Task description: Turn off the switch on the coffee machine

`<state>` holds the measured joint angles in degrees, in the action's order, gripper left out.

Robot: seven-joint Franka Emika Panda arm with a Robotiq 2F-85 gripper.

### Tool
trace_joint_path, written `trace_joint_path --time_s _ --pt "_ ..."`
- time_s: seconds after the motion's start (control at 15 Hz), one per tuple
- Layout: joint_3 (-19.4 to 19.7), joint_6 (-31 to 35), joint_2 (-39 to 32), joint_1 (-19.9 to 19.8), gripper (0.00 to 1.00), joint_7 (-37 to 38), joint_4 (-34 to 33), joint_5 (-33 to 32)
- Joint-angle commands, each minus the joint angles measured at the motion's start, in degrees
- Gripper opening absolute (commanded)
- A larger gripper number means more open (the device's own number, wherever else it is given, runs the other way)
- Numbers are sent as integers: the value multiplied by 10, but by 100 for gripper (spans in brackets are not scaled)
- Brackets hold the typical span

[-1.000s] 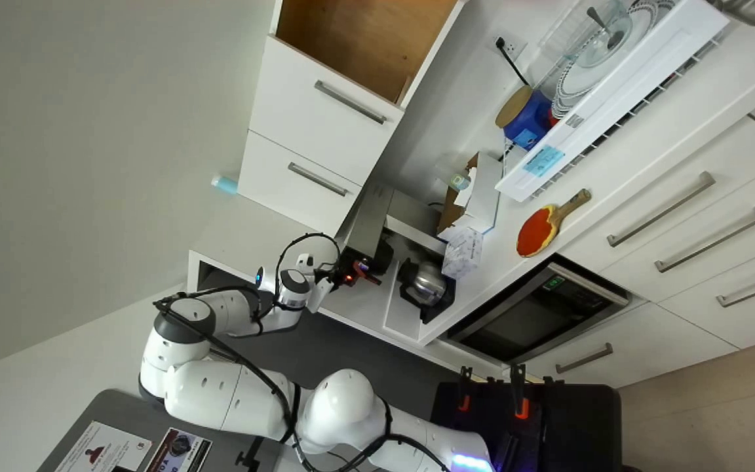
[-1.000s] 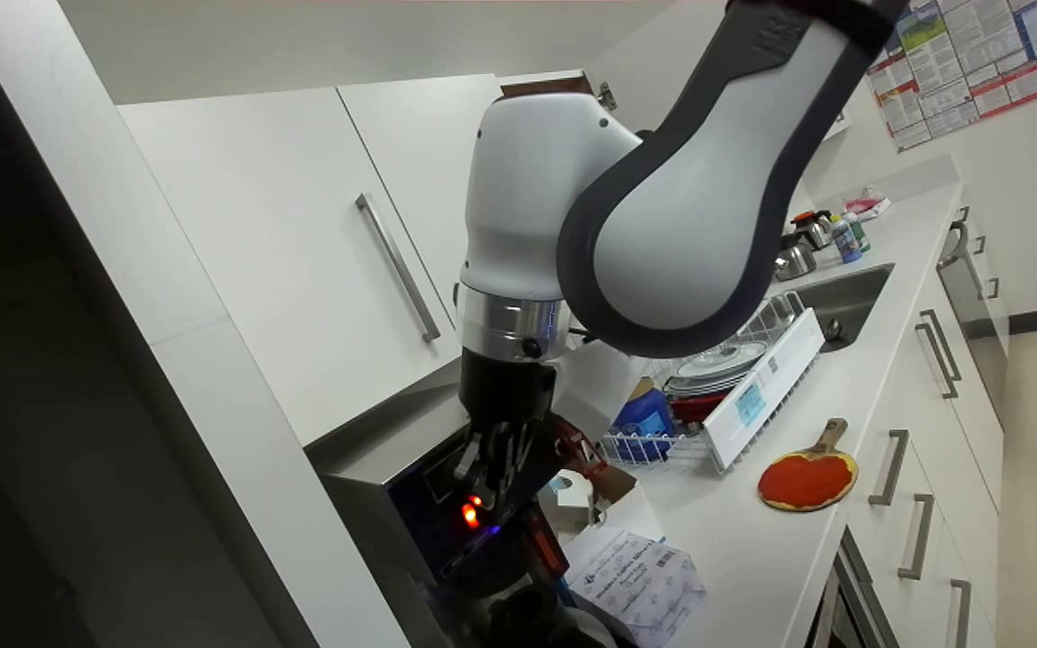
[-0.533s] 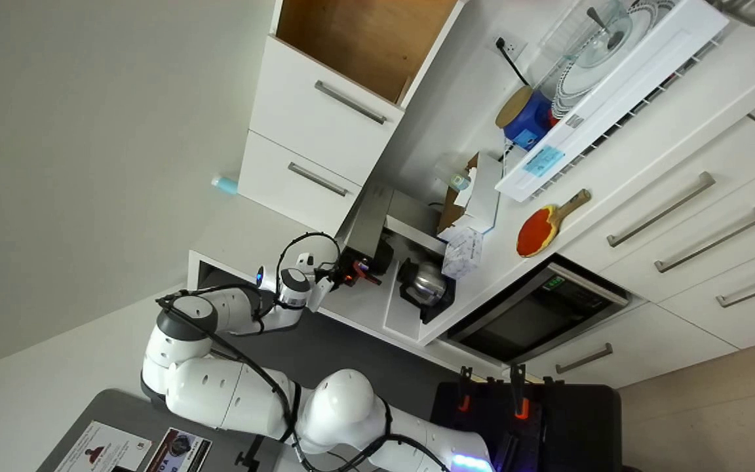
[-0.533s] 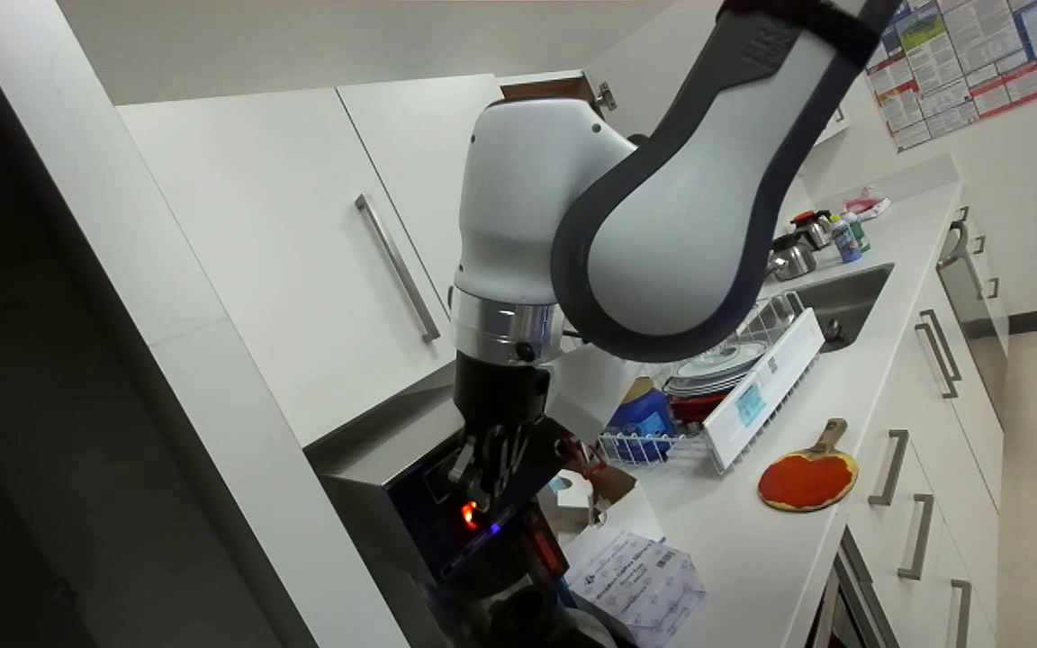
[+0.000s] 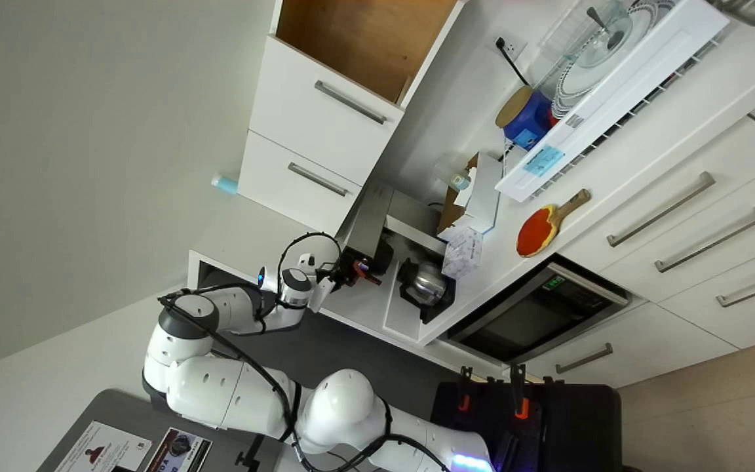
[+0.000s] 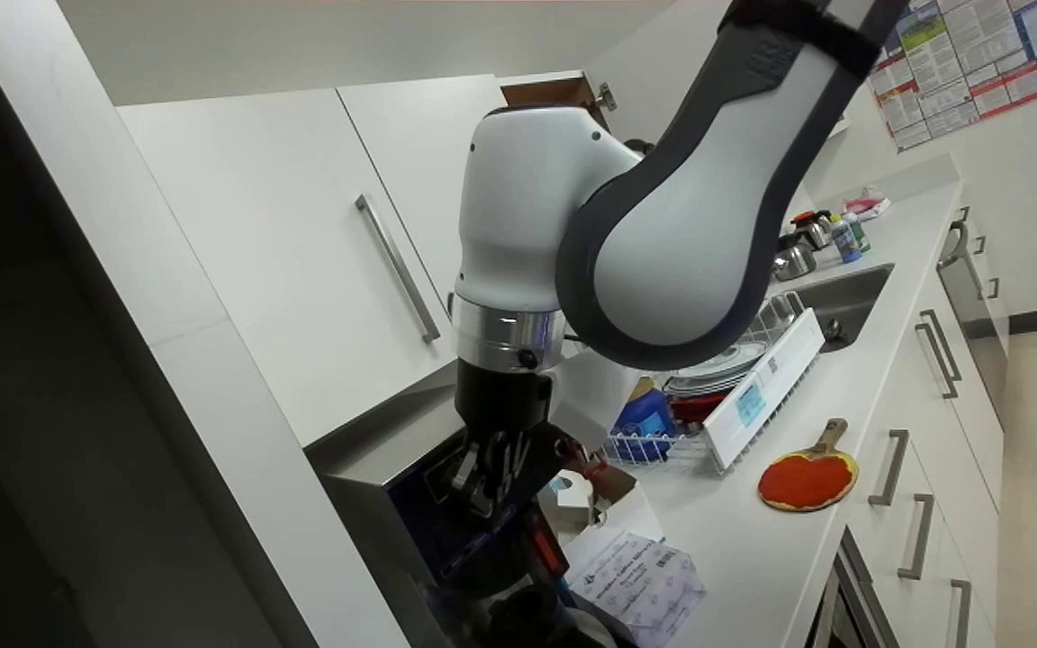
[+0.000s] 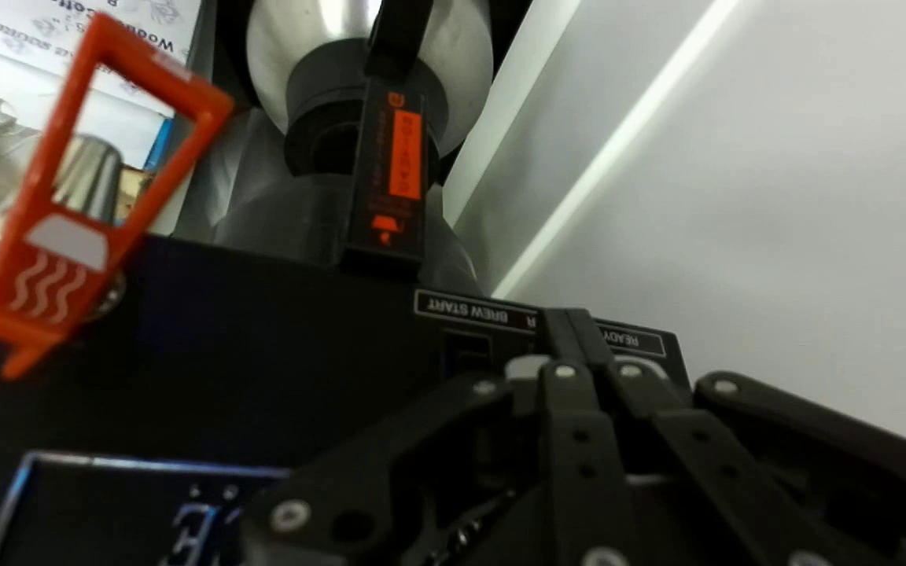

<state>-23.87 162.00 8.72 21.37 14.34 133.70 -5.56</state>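
The coffee machine is a boxy steel and black appliance in both exterior views [image 5: 372, 217] [image 6: 373, 508]. In the wrist view its black front panel [image 7: 288, 330] carries BREW START and READY labels. A dark square switch [image 7: 466, 351] shows by the BREW START label. No light glows on the panel. My gripper [image 7: 576, 336] is shut with nothing between its fingertips. The tips are at the panel between the two labels and cover what is behind them; contact cannot be told. The gripper also shows in both exterior views [image 5: 350, 275] [image 6: 481, 504]. The steel pot [image 5: 428, 286] stands at the machine's front.
A red tap handle [image 7: 60, 271] and an orange-labelled black handle [image 7: 387, 173] stick out near the gripper. White cabinets [image 6: 293, 234] hang above. A patterned box [image 6: 640, 580], a dish rack [image 6: 761, 396] and a red paddle [image 6: 808, 480] are on the counter.
The orange lights and the small blue light seen on the panel near my fingertips in the earlier frames are dark now. The arm has shifted only slightly.
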Motion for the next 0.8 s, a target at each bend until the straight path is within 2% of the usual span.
trace_joint_path --time_s 0.0,0.33,0.47,0.6,0.73 --pt "-2 17 -36 -8 0 11 -18 -10" --pt "-22 -36 0 -7 0 75 -21 -55" --pt "-26 -69 11 12 0 82 -27 -25" --pt "-36 -122 30 28 0 72 -35 31" --pt "-42 -201 55 36 0 83 -44 65"
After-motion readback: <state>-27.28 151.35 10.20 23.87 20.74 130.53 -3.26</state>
